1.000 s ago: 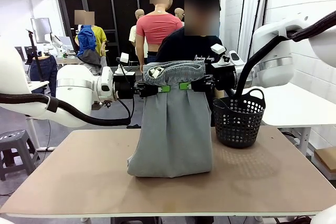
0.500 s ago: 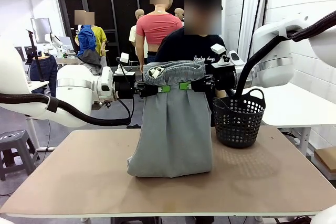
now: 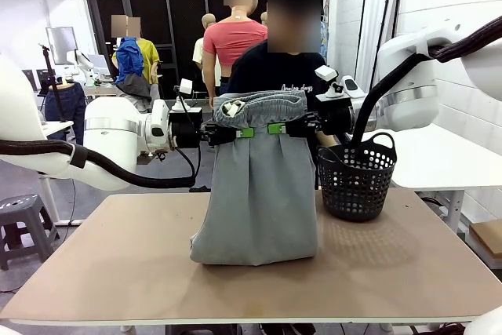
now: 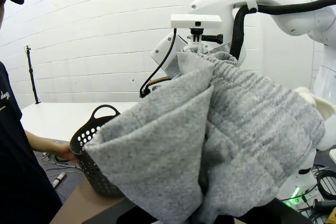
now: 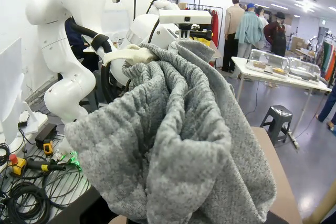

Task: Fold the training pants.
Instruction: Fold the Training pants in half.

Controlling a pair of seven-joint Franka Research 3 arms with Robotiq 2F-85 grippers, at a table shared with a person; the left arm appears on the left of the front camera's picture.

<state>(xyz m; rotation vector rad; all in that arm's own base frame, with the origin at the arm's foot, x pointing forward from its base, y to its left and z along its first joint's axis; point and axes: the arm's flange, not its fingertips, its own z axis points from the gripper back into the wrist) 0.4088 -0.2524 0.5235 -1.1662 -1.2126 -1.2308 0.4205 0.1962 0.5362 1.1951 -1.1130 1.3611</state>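
Nothing but the person behind is seen moved since the earlier frame: the training pants (image 3: 259, 194) are held up by the waistband, gripped in closed left jaws (image 3: 245, 132) and right jaws (image 3: 276, 128), long axis hanging down to the tabletop (image 3: 118, 272).

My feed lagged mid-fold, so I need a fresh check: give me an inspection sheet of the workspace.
Surface: tan table, bare at the front.
Job's things: grey pants hang by the waistband, lower edge resting on the table.
Clutter: black basket on the table beside the pants.
End effectors: left end effector and right end effector shut on the waistband.
Cables: black hoses along both arms; loose cables on the floor in the right wrist view.
Surroundings: person behind the pants; mannequins farther back.
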